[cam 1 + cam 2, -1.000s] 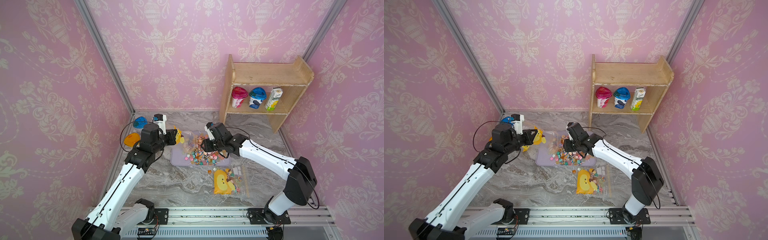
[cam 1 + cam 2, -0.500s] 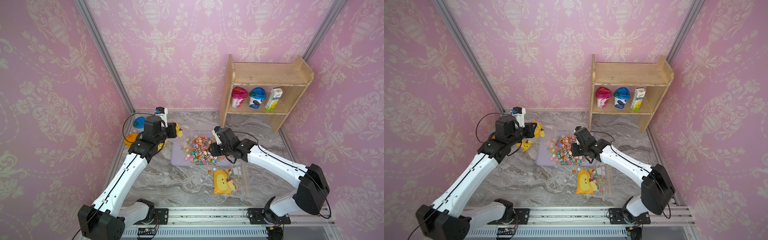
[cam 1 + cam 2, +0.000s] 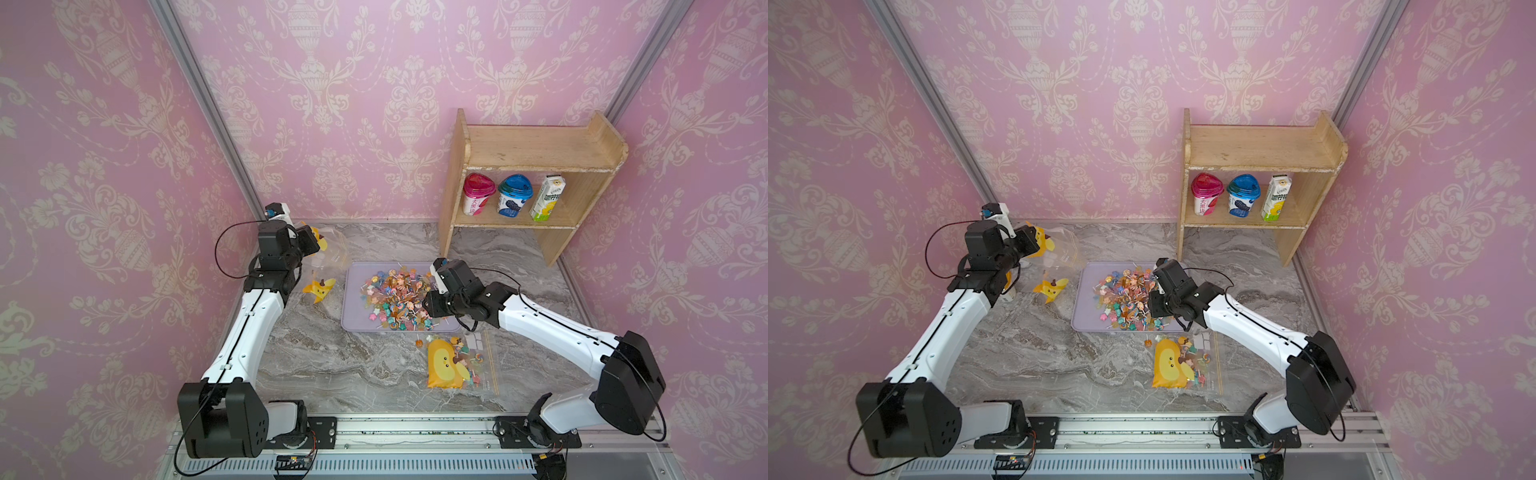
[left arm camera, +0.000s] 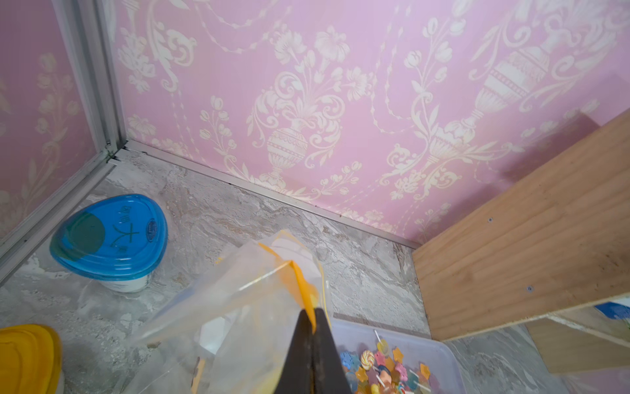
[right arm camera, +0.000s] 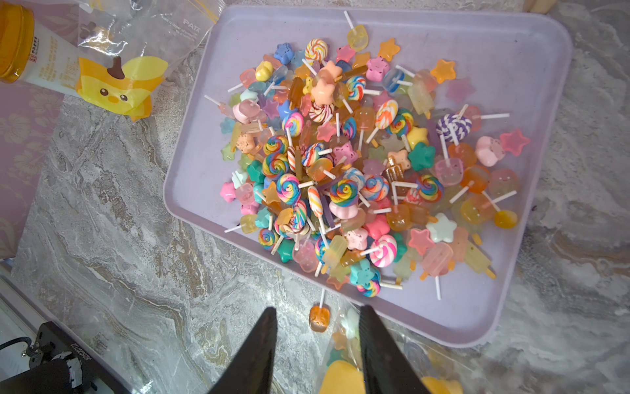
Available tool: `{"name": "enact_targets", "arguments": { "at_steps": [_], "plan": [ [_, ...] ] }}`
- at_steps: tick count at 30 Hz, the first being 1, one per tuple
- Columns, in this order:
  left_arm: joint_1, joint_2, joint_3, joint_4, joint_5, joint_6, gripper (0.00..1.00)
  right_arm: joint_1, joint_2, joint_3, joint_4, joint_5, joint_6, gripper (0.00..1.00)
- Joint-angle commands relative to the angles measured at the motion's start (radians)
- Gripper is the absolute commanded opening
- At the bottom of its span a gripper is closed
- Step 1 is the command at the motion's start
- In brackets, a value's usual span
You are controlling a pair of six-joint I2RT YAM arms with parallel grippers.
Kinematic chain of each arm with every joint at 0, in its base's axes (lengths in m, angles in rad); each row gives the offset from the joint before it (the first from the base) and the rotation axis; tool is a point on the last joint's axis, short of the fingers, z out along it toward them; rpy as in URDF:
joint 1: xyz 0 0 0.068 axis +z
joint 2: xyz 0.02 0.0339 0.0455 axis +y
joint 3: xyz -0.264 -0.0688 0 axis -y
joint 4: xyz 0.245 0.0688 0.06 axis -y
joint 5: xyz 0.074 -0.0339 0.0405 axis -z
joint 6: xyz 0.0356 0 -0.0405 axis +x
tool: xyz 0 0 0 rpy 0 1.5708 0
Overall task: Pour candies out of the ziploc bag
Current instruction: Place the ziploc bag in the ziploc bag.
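- The left gripper [image 4: 313, 315] is seen clamped on a yellow-printed edge of the ziploc bag [image 4: 238, 296], with the jaws pressed together on the film. In both top views the bag [image 3: 332, 249] is held up off the table [image 3: 332, 374], near the far-left corner and just outside the tray's far-left corner.
- The candies [image 5: 341, 170] are heaped in the lilac tray [image 5: 511, 51]. The heap is spread towards the tray's near and right edges, and bare tray floor is left along the far edge and the left side.
- One orange candy [image 5: 319, 319] is found off the tray, on the marble just past its near rim.
- The right gripper [image 5: 318, 308] is held over that near rim, its jaws parted and nothing between them.
- A second bag [image 3: 457, 365], with some sweets inside, lies flat in front of the tray and close to its near-right corner.
- A duck-printed yellow fold of plastic [image 3: 320, 289] lies just beside the tray's left edge (whether it belongs to the held bag cannot be told).
- Room: a broad bare stretch of marble is noted in front of and to the left of the tray. The far-left corner is crowded by a blue-lidded cup [image 4: 109, 232] and a yellow-lidded cup [image 4: 27, 354]. The far-right corner is taken by the wooden shelf [image 3: 536, 149].
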Motion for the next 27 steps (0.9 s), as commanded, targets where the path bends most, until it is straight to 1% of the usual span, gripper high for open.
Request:
{"name": "enact_targets", "arguments": {
  "at_steps": [1,3,4,6,8,10,12,13,17,20,22,25,27],
  "plan": [
    [0.061,0.035,-0.082,0.160,0.006,-0.096,0.00,-0.007,-0.030,-0.021,0.013,0.012,0.006,0.43],
    [0.075,0.061,-0.134,0.187,-0.056,-0.105,0.00,-0.007,-0.029,-0.030,0.017,0.010,0.008,0.43],
    [0.081,0.079,-0.150,0.178,-0.074,-0.116,0.03,-0.007,-0.030,-0.035,0.019,0.007,0.010,0.43],
    [0.084,0.110,-0.157,0.136,-0.091,-0.133,0.15,-0.009,-0.030,-0.040,0.023,0.006,0.011,0.43],
    [0.084,0.134,-0.168,0.118,-0.075,-0.150,0.28,-0.009,-0.030,-0.046,0.025,0.006,0.012,0.43],
    [0.085,0.144,-0.182,0.098,-0.078,-0.173,0.45,-0.009,-0.030,-0.047,0.028,0.004,0.014,0.43],
    [0.085,0.139,-0.192,0.076,-0.095,-0.185,0.57,-0.009,-0.030,-0.048,0.028,0.004,0.014,0.43],
    [0.084,0.129,-0.198,0.065,-0.112,-0.189,0.63,-0.009,-0.030,-0.048,0.028,0.004,0.014,0.43],
    [0.085,0.061,-0.204,0.007,-0.196,-0.185,0.79,-0.008,-0.031,-0.052,0.027,0.004,0.013,0.42],
    [0.084,0.005,-0.172,-0.065,-0.235,-0.171,0.90,-0.010,-0.031,-0.051,0.030,0.001,0.014,0.42],
    [0.083,-0.043,-0.143,-0.104,-0.251,-0.165,0.95,-0.011,-0.031,-0.051,0.034,-0.003,0.017,0.43],
    [0.076,-0.112,-0.099,-0.134,-0.257,-0.149,0.96,-0.010,-0.027,-0.045,0.039,-0.010,0.022,0.43],
    [0.054,-0.131,-0.058,-0.145,-0.266,-0.118,0.96,-0.009,-0.021,-0.041,0.047,-0.016,0.025,0.43]
  ]
}}
